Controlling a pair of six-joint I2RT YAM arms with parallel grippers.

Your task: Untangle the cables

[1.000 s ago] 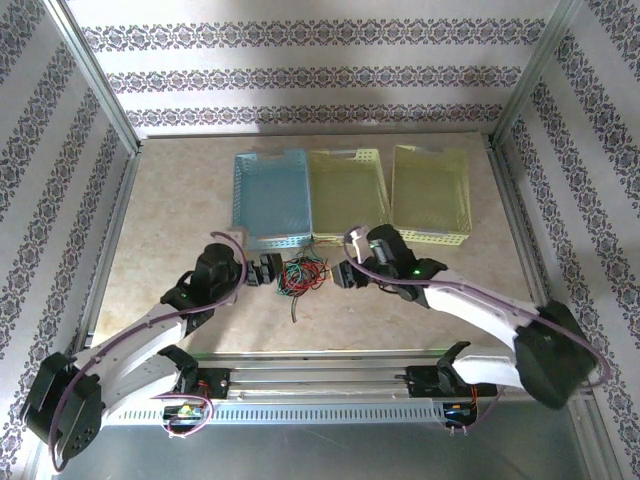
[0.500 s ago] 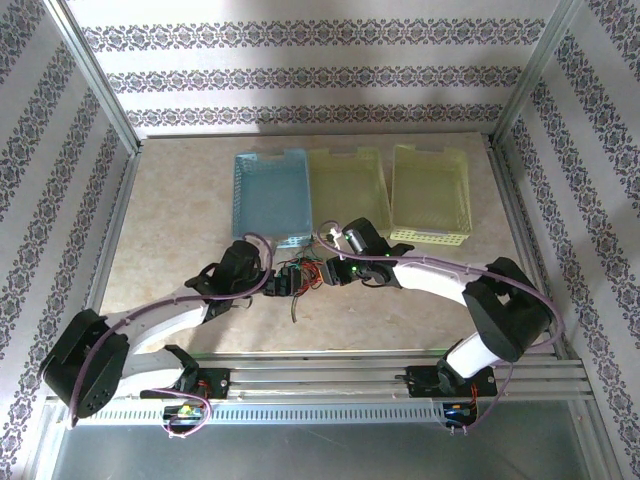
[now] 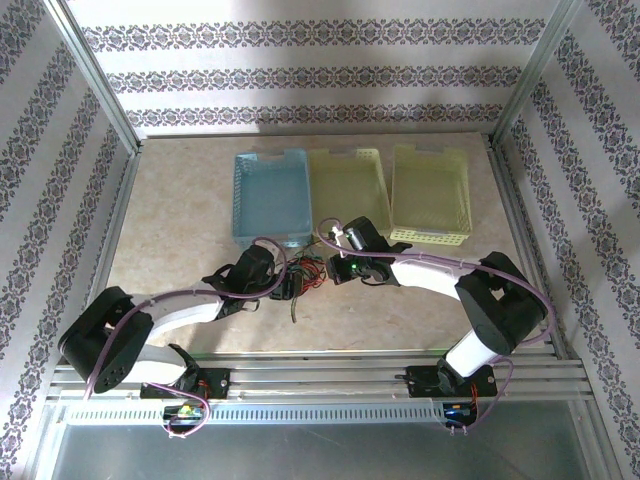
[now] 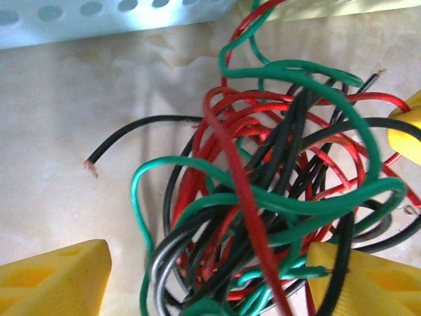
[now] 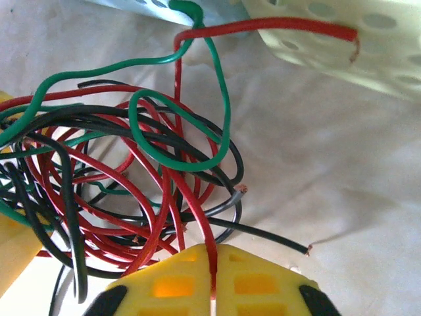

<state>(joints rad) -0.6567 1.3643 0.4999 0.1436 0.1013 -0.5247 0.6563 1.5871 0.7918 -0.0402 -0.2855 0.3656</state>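
Observation:
The cables (image 3: 306, 271) lie as one tangle of red, green and black wires on the table, just in front of the baskets. My left gripper (image 3: 288, 284) stands at the tangle's left side. In the left wrist view the gripper (image 4: 210, 283) is open, and its yellow fingers (image 4: 59, 280) straddle the lower part of the cables (image 4: 276, 191). My right gripper (image 3: 336, 270) is at the tangle's right side. In the right wrist view the gripper (image 5: 214, 280) is shut on a red cable (image 5: 197, 217) that rises out of the pile toward the baskets.
A blue basket (image 3: 272, 197) and two yellow baskets (image 3: 347, 190) (image 3: 430, 195) stand in a row right behind the tangle. Their perforated walls (image 5: 368, 52) are close to the wires. Open table lies to the left and at the front. Metal frame posts bound the sides.
Both arms have moved inward onto the tangle. The right gripper has closed on a red cable. The left gripper's jaws have narrowed around the pile.

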